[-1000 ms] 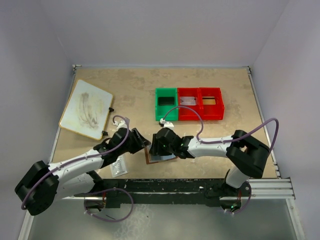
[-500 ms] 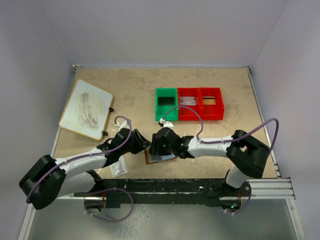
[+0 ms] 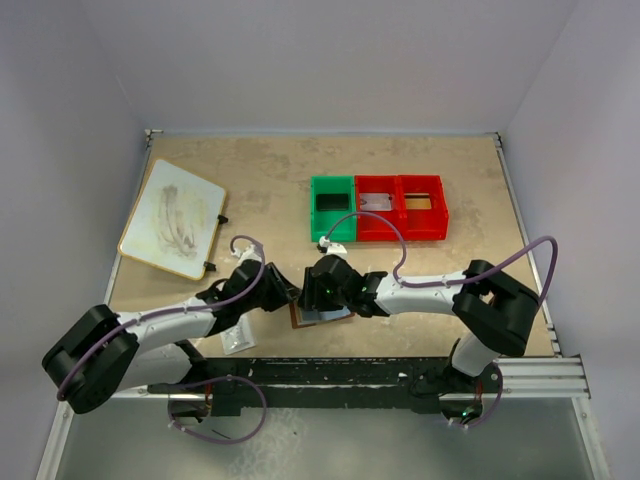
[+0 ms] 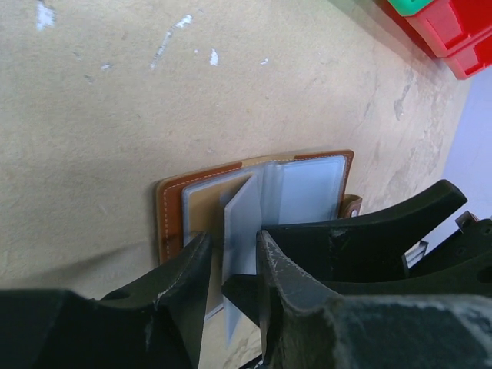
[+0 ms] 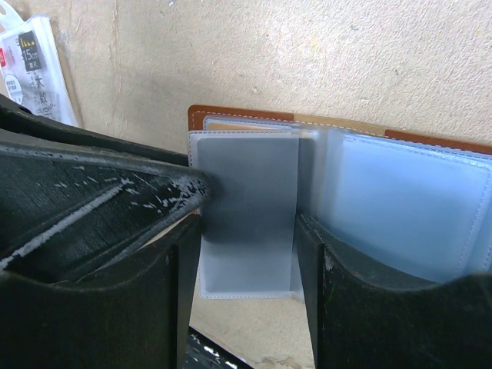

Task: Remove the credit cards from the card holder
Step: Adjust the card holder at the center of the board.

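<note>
**Two-arm card extraction, seen from overhead and from both wrists.** The card holder [image 3: 322, 313] lies open on the surface [image 3: 260, 180] near its front edge, between the two arms and well apart from the row of green and red bins [image 3: 377, 207]. A speckled packet [image 3: 237, 337] lies just to its left.

In the left wrist view, the left tool [image 4: 233, 244] straddles a grey leaf [image 4: 240, 223] that stands up from the open holder. Its jaws are narrow on either side of the leaf, but whether they already pinch it cannot be told. The leaf looks like a translucent pocket with the silvery grey card inside, though the frames do not settle this. A tan patch [image 4: 201, 209] under the neighbouring clear pocket may be the golden card.

In the right wrist view, the right tool [image 5: 250, 219] is part shut on the same leaf, holding it by its two side edges. It appears placed to keep the holder still.

**Step in hand, as judged:** seizing the first card — neither card is out yet. To do it well:

- Grip the card itself rather than the pocket wall.
- Pull along the line of the pocket mouth, not across it.
- Keep the right tool holding the leaf so the holder neither lifts nor folds shut.

A pinch that also catches the plastic would drag the whole holder along.
</note>
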Robot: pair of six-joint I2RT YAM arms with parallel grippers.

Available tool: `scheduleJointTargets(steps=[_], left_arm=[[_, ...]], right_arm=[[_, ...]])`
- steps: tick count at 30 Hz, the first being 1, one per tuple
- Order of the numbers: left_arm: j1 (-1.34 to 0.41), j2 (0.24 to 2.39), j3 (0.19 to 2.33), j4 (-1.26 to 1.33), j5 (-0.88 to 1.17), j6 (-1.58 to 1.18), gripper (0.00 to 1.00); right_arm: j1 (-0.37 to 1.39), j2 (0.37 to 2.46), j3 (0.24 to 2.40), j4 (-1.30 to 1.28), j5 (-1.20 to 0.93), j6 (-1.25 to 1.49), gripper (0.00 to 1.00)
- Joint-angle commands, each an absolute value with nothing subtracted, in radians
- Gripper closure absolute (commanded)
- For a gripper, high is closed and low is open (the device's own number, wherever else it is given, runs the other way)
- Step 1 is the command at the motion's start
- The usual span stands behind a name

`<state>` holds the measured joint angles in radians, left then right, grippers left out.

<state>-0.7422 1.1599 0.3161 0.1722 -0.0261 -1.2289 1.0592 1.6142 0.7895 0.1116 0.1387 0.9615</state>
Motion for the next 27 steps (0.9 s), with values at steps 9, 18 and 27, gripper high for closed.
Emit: scheduleJointTargets(steps=[9,18,27], left_arm=[[-0.797,1.217,0.354,0.276,-0.003,-1.200,0.87],[-0.798,1.220,0.360,0.275,-0.012,-1.202,0.95],[-0.825,1.221,0.384,0.288,0.004,-1.201,0.87]], right_arm=[[1.056,1.578,0.773,0.135,0.123,0.953,0.45],[1.049,1.440,0.748,0.123,0.130,0.948,0.33],[0.980,1.322,0.708,-0.034,0.231,0.959,0.30]])
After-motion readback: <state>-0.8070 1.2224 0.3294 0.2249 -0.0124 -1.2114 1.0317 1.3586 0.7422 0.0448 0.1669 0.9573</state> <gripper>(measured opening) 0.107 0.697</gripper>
